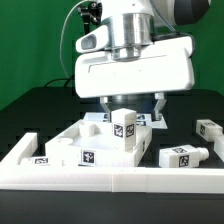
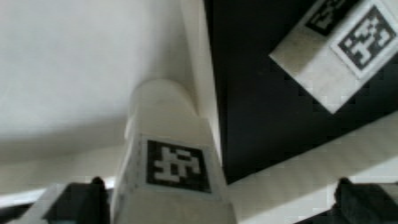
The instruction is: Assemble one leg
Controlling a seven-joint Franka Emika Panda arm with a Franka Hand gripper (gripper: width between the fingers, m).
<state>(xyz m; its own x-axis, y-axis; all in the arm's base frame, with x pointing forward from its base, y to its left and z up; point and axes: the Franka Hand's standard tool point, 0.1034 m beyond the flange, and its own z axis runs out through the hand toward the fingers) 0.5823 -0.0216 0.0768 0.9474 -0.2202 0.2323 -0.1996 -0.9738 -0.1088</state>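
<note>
White rail (image 1: 100, 180) foremost; black table (image 1: 30, 115), green backdrop (image 1: 30, 40); fingers (image 2: 80, 200) spread, seemingly astride leg (image 1: 124, 127).

Arm (image 1: 125, 25): cut off by the exterior view's top edge.
End effector (image 2: 214, 203): fingertips (image 2: 80, 200) dark, blurred, cut off by the wrist picture's edge.
Leg (image 2: 175, 140): near end runs out of the wrist picture; tag soft.
Second leg (image 2: 347, 45): only a corner in the wrist picture.
Far leg (image 1: 209, 129): clipped at the exterior view's right; tag too small to read.
</note>
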